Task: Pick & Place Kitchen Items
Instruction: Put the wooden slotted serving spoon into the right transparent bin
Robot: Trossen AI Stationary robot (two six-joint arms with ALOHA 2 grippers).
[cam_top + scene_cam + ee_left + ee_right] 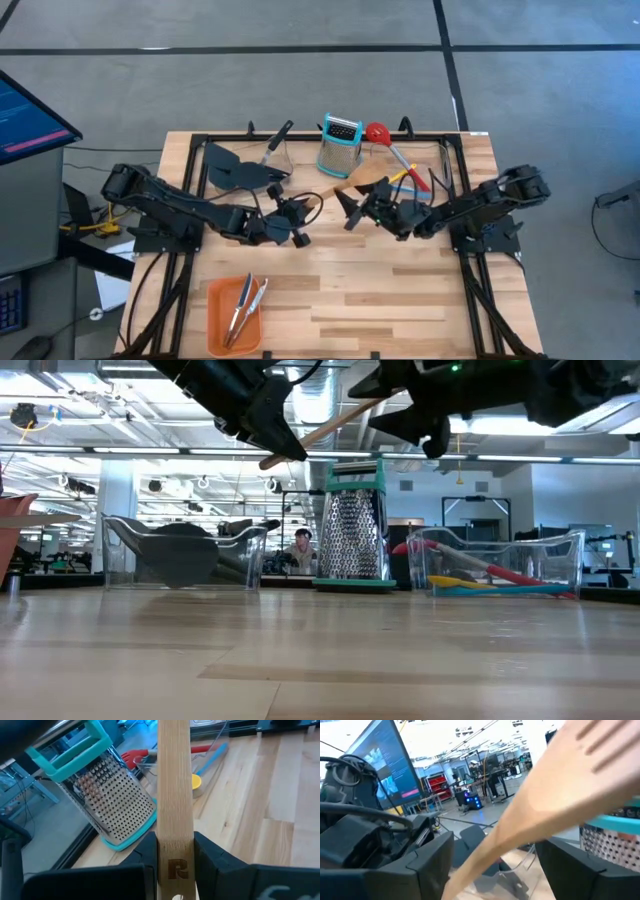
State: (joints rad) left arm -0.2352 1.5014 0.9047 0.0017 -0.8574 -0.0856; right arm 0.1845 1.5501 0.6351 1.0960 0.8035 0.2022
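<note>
A wooden slotted spatula (pixel 352 187) hangs in the air over the table's middle, between my two grippers. My left gripper (pixel 297 213) comes from the table's left and is shut on the spatula's handle (pixel 175 795). My right gripper (pixel 362 208) comes from the right and is open. In the right wrist view its two fingers (pixel 427 862) stand wide apart on either side of the spatula's neck (pixel 520 827), and I see no touch. The low view shows the spatula (pixel 325 425) tilted, blade end higher. My left gripper pinches the wooden handle near its free end (pixel 175 847), by its two narrow edges, between the two fingers (pixel 212 857). The fingers come level from the table's left and lie along the handle. The spatula is lifted clear, and its blade reaches away toward the right gripper.
A teal-framed grater (pixel 340 146) stands at the far middle. A clear bin (pixel 235 165) with black spatulas is at the far left. Another clear bin (pixel 440 160) holds a red slotted spoon (pixel 380 133) and small spoons. An orange tray (pixel 222 325) with steel tongs (pixel 245 305) sits near left.
</note>
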